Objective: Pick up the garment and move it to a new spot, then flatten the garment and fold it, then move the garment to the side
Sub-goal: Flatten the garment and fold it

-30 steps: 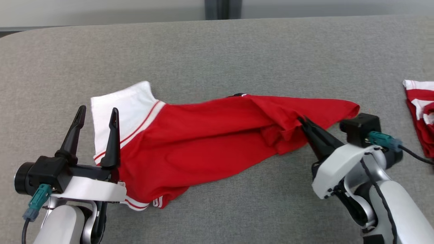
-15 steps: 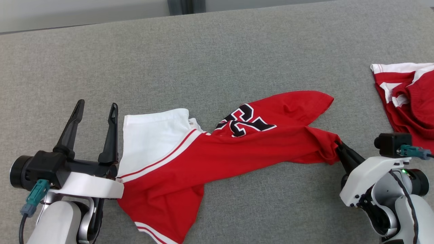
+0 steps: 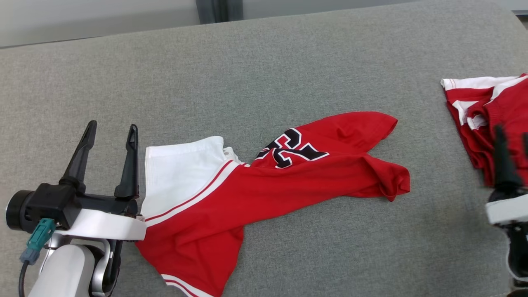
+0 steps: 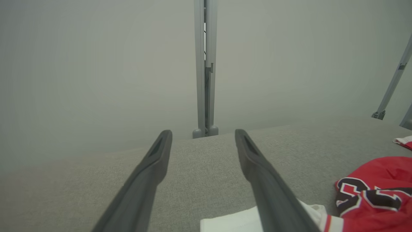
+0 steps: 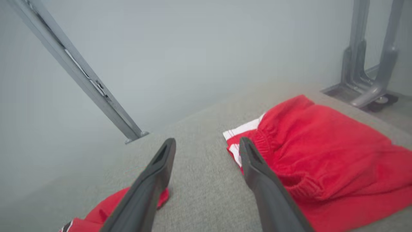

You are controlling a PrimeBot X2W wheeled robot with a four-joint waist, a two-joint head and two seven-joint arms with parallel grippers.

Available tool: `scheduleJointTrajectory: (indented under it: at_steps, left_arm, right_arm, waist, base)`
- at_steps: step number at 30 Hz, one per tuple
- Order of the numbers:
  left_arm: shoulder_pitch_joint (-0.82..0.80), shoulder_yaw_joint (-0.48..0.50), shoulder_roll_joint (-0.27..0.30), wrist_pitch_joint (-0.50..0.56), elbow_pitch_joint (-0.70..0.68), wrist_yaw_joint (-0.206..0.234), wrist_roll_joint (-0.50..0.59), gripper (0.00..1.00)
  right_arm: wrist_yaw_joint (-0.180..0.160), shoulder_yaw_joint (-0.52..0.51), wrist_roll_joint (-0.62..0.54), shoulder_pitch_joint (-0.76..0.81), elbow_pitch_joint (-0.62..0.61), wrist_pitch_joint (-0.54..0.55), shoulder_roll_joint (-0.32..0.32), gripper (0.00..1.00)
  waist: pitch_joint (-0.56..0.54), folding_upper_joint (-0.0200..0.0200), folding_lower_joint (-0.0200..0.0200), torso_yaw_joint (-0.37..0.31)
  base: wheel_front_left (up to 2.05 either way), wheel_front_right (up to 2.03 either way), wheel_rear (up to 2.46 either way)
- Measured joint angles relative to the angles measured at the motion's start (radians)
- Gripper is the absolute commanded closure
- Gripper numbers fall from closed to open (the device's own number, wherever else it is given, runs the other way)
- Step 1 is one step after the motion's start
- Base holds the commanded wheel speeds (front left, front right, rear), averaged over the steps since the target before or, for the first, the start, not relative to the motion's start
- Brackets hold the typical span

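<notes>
Jersey (image 3: 264, 185) lies crumpled mid-table (image 3: 288, 62), number side up, with its white end just beside the left gripper (image 3: 112, 127). Left gripper's fingers are spread, holding nothing. Right gripper (image 3: 513, 152) is blurred, also spread and empty, clear of the jersey and by the shorts (image 3: 470, 123) at the right edge.

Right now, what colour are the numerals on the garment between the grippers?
The numerals are black, outlined white, on the red garment; head view shows them best.

Grey fabric-covered surface (image 3: 264, 62), red jersey (image 3: 247, 189) with white panel and black number lying crumpled across its middle, second red-and-white garment (image 3: 507, 99) bunched at its right edge
</notes>
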Motion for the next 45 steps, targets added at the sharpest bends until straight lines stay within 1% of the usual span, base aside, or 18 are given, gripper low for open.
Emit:
scheduleJointTrajectory:
  at_steps: [2, 6, 9, 12, 16, 22, 30, 45]
  left_arm:
    - [0.002, 0.004, 0.004, 0.000, -0.002, 0.004, 0.000, 0.00]
    - [0.007, 0.013, 0.014, 0.000, -0.014, 0.024, 0.004, 0.00]
    - [0.016, 0.017, 0.020, 0.008, -0.031, 0.037, 0.012, 0.00]
    - [0.037, 0.016, 0.024, 0.017, -0.051, 0.054, 0.018, 0.00]
    - [0.076, 0.019, 0.027, 0.030, -0.083, 0.083, 0.025, 0.00]
    - [0.139, 0.018, 0.025, 0.042, -0.120, 0.115, 0.030, 0.00]
    - [0.196, 0.017, 0.027, 0.063, -0.147, 0.141, 0.030, 0.00]
    - [0.228, -0.009, 0.030, 0.097, -0.170, 0.150, 0.030, 0.00]
  right_arm:
    - [0.000, -0.034, -0.033, 0.001, -0.056, -0.060, 0.011, 0.00]
    - [0.000, -0.023, -0.124, 0.007, -0.155, -0.128, 0.033, 0.00]
    - [0.000, 0.025, -0.190, 0.024, -0.206, -0.148, 0.043, 0.00]
    - [0.000, 0.098, -0.251, 0.048, -0.235, -0.151, 0.050, 0.00]
    - [0.000, 0.171, -0.310, 0.089, -0.241, -0.156, 0.055, 0.00]
    - [0.000, 0.223, -0.334, 0.151, -0.205, -0.158, 0.060, 0.00]
    - [0.000, 0.226, -0.330, 0.200, -0.178, -0.167, 0.061, 0.00]
    - [0.000, 0.221, -0.317, 0.210, -0.180, -0.160, 0.062, 0.00]
  waist:
    - [-0.006, 0.0000, 0.0000, -0.004]
    - [-0.025, 0.0000, 0.0000, -0.007]
    - [-0.041, 0.0000, 0.0000, -0.006]
    - [-0.057, 0.0000, 0.0000, -0.001]
    - [-0.081, 0.0000, 0.0000, 0.006]
    - [-0.118, 0.0000, 0.0000, 0.011]
    - [-0.159, 0.0000, 0.0000, 0.013]
    - [-0.178, 0.0000, 0.0000, 0.023]
  base:
    - [0.00, 0.00, 0.00]
    - [0.00, 0.00, 0.00]
    - [0.00, 0.00, 0.00]
    - [0.00, 0.00, 0.00]
    - [0.00, 0.00, 0.00]
    - [0.00, 0.00, 0.00]
    - [0.00, 0.00, 0.00]
    - [0.00, 0.00, 0.00]
